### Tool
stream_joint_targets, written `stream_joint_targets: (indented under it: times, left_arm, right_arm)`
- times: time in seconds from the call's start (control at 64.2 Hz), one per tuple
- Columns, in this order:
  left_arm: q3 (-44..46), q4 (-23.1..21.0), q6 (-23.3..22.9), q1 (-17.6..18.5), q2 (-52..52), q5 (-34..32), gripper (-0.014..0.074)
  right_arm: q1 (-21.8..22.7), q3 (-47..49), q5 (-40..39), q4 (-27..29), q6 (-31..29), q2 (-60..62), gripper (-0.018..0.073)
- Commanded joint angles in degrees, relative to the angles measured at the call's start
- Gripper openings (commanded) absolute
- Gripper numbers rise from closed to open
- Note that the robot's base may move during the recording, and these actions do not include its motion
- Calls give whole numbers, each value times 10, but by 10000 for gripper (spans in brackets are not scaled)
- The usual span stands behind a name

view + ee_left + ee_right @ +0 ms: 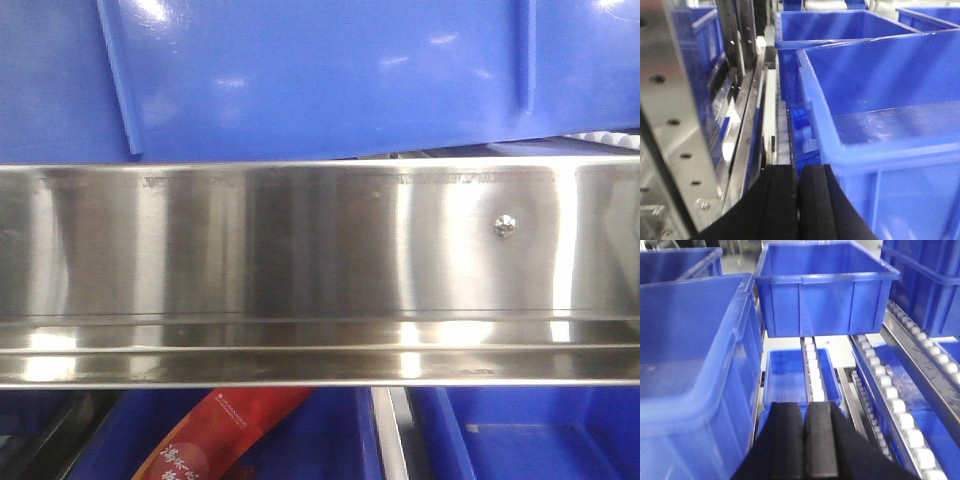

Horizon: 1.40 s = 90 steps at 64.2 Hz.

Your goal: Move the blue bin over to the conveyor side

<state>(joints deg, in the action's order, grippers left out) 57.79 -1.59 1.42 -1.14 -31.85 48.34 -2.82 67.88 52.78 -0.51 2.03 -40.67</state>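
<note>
- The front-facing view is filled by a stainless-steel rail (300, 250) with one screw (505, 227). No gripper appears in this view.
- Above the rail stands a glossy blue crate wall (320, 70) with a raised rib. Which crate it belongs to cannot be told.
- Below the rail, a red packet (215, 440) lies in a lower blue bin (520, 440). Only this view shows the packet.
- The left wrist view shows the left gripper (799, 195) with its black jaws pressed together on nothing.
- The blue bin (880, 90) stands just to that gripper's right, its thick rim near the fingers. Its glossy floor and inner and outer walls show.
- A second bin (840, 27) stands directly behind the blue bin, close against it.
- To the left, a narrow channel with a roller track (782, 135) runs between the blue bin and a perforated metal upright (670, 100).
- The right wrist view shows the right gripper (804, 435), jaws likewise together and holding nothing.
- Here the blue bin (685, 340) stands to the gripper's left, so it sits between the two arms.
- Ahead, a far bin (825, 295) rests on the centre roller track (812, 370).
- A small blue tray (785, 375) sits on a lower level beside that track.
- A right roller track (890, 395) slants alongside, with stacked bins (925, 285) beyond it.
</note>
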Motion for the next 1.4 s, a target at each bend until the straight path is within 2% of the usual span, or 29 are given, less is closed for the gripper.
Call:
stream_joint_targets:
  times: [0.0,0.109,0.156,0.234,0.311,0.561,0.685,0.825,1.277,1.339,1.386]
  left_arm:
    - [9,-10,-2,2,-10,-23,-9]
    - [9,-10,-2,2,-19,-57,-9]
    - [13,-12,-2,2,-29,-64,-9]
    - [29,-28,-4,2,-59,-67,-9]
    - [62,-50,-4,2,-100,-60,-9]
    - [155,-58,-4,2,-245,-15,-9]
    - [176,-58,-4,2,-292,-16,-9]
    - [207,-58,-4,2,-342,-15,-9]
    - [333,-59,-4,2,-464,64,-9]
    - [347,-59,-5,2,-477,76,-9]
    - [356,-63,-5,2,-485,82,-9]
  right_arm:
    - [0,17,0,5,0,-21,-69]
    - [0,17,-5,39,-2,-28,-69]
    - [-3,20,-3,43,-25,-37,-70]
    - [-10,48,29,55,-70,-66,-81]
    - [-20,90,68,65,-71,-105,-81]
    - [-46,241,147,18,-62,-236,-77]
    - [-78,290,168,-57,-20,-286,-77]
    - [-113,317,172,-95,-1,-326,-77]
    - [-123,417,172,-84,20,-458,-77]
    - [-123,424,172,-84,20,-469,-34]
    - [-123,428,172,-84,15,-476,48]
